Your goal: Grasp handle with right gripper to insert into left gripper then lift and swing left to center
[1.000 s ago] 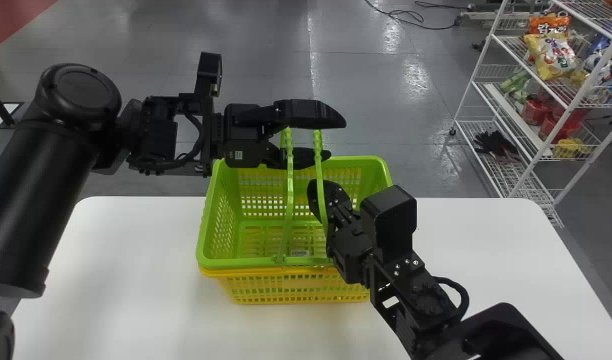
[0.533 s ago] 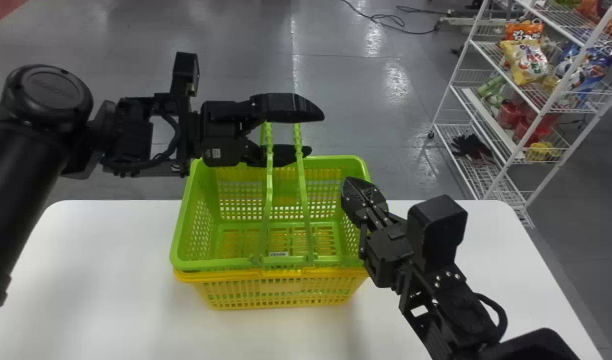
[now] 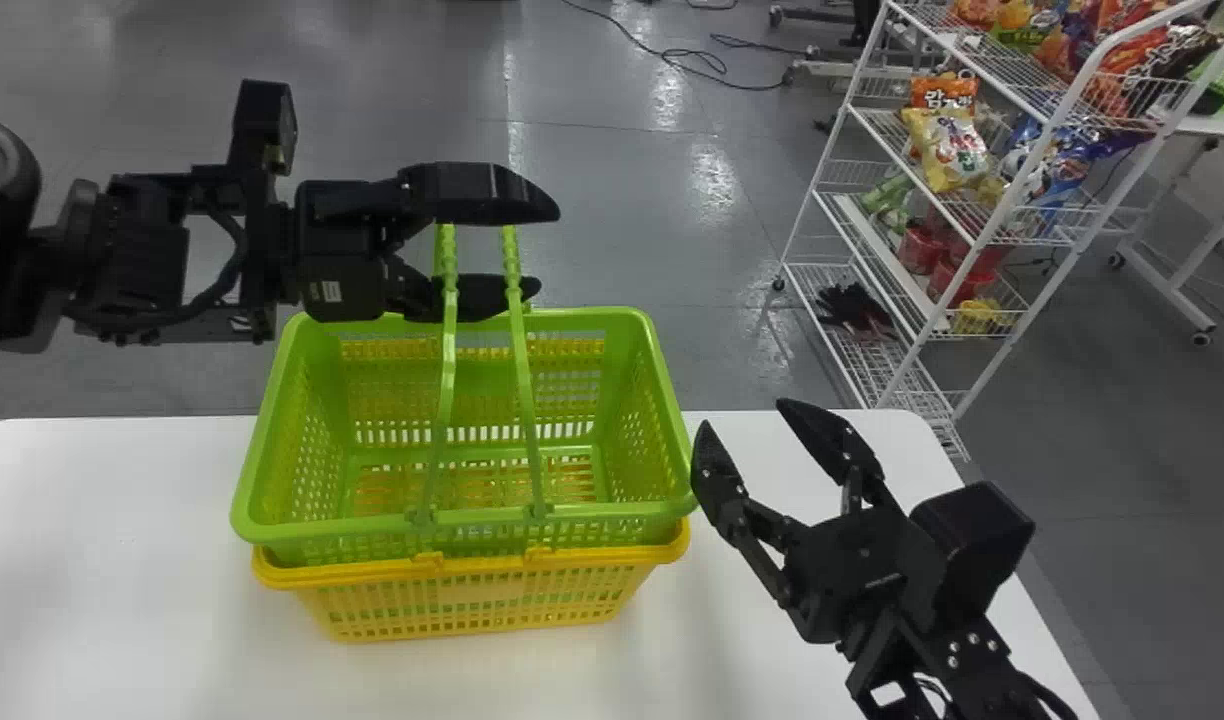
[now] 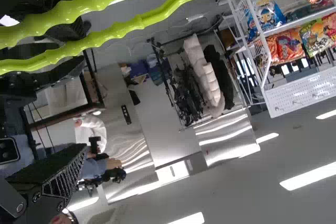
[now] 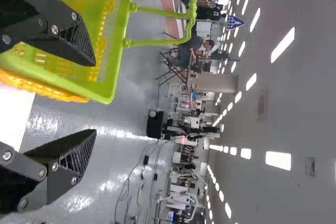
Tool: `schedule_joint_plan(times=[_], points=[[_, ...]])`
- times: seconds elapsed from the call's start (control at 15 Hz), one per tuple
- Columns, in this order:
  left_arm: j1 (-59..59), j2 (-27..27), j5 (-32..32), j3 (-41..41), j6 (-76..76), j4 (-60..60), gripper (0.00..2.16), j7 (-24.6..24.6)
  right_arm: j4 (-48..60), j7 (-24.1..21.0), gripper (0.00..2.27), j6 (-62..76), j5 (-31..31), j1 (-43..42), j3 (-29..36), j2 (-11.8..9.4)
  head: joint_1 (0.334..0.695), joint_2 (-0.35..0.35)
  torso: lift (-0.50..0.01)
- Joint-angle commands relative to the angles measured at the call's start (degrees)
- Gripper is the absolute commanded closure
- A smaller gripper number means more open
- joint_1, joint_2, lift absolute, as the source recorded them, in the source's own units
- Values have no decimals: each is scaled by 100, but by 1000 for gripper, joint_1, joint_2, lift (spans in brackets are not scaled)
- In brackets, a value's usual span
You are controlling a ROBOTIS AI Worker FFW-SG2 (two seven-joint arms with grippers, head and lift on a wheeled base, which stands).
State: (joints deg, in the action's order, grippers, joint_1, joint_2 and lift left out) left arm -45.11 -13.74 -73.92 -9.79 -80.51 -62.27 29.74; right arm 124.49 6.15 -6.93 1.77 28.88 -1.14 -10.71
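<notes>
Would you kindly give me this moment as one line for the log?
left tool: open around raised handles | right tool: open, empty, beside green basket | green basket: stacked on yellow basket | yellow basket: on table

Printed Korean lettering on snack bags in the head view; a blue sign in the right wrist view.

The green basket [image 3: 627, 400], lattice-walled and open-topped, sits upright, nested in a yellow basket [image 3: 472, 605] whose rim and lower wall show beneath it. The stack stands on the table, roughly midway between its far corners. Two slim green handles [image 3: 446, 380] [image 3: 523, 380] rise side by side above the rim, slightly apart, their grips ribbed and wavy
</notes>
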Motion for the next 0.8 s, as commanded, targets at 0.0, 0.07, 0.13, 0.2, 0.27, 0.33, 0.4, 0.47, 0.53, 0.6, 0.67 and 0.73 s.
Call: schedule_joint_plan(times=[0.0,0.07,0.13,0.2,0.27,0.33,0.4,0.47,0.53,0.6,0.67,0.73], points=[[-138,-49,-184,4,-49,153,161,-21,75,0,43,82,201,249,299,-10,661,-209,-93],[-191,-49,-263,13,-102,241,161,-38,146,9,43,82,297,364,448,-19,660,-224,-93],[-279,-49,-325,-5,-119,312,161,-47,198,9,43,99,359,487,580,-36,658,-231,-93],[-393,-58,-413,-49,-190,426,161,-56,225,18,43,99,420,557,677,-54,656,-239,-93],[-507,-76,-536,-84,-243,531,161,-73,225,62,46,170,517,636,782,-54,654,-250,-93],[-613,-102,-632,-110,-313,619,161,-91,198,62,46,310,552,706,826,-45,651,-260,-93],[-683,-129,-685,-128,-383,698,161,-109,137,62,46,556,552,759,835,-45,645,-276,-93],[-771,-137,-791,-146,-436,804,164,-153,31,62,49,802,552,803,844,-36,642,-280,-93],[-850,-137,-870,-154,-489,900,167,-188,-21,62,56,873,552,847,853,-36,639,-282,-93],[-982,-181,-1019,-260,-541,1050,178,-214,-74,62,56,978,552,891,853,-27,637,-284,-93],[-1105,-216,-1168,-330,-647,1164,178,-258,-118,62,56,1049,552,944,853,-10,635,-287,-93],[-1228,-260,-1292,-383,-700,1261,178,-302,-162,62,56,1154,543,996,853,-1,635,-288,-93]])
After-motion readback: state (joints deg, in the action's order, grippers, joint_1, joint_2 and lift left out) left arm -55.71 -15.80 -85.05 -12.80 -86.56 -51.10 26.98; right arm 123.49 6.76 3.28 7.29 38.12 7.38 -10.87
